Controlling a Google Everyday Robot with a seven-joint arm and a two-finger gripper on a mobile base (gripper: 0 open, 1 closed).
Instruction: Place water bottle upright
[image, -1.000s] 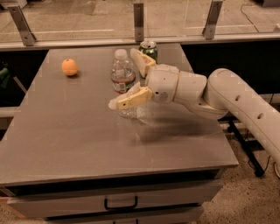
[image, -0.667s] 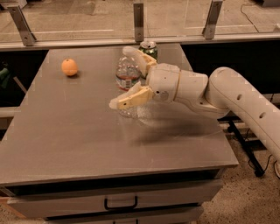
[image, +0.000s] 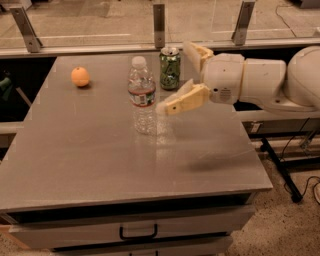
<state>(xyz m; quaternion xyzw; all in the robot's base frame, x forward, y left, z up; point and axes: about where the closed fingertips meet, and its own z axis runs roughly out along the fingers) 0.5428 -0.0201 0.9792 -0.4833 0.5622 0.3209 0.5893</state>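
- Water bottle (image: 144, 100): stands on the bench (image: 100, 160), towards the rear centre. Its base is down and its white cap (image: 138, 62) is uppermost. The long axis reads vertical, with no lean that I can make out.
- Label band (image: 142, 96): red, white and blue, round the upper body.
- Gripper (image: 174, 76): camera-right of the bottle at about label height, spread wide and holding nothing. The tip of the nearer of its fingers (image: 182, 100) is just beside the bottle's wall (touching or not, I cannot tell).
- Governing relation: the bottle lies off that fingertip, outside the jaws rather than between them. The arm (image: 270, 82) reaches in from the bench's right edge.
- Green can (image: 170, 65): upright, just behind and right of the bottle, and seen through the gap between the fingers (depth uncertain).
- Orange (image: 80, 76): well apart, rear left.
- Judgement: the placing looks done. I would next withdraw rightward, since a brush from the near finger could topple the bottle.
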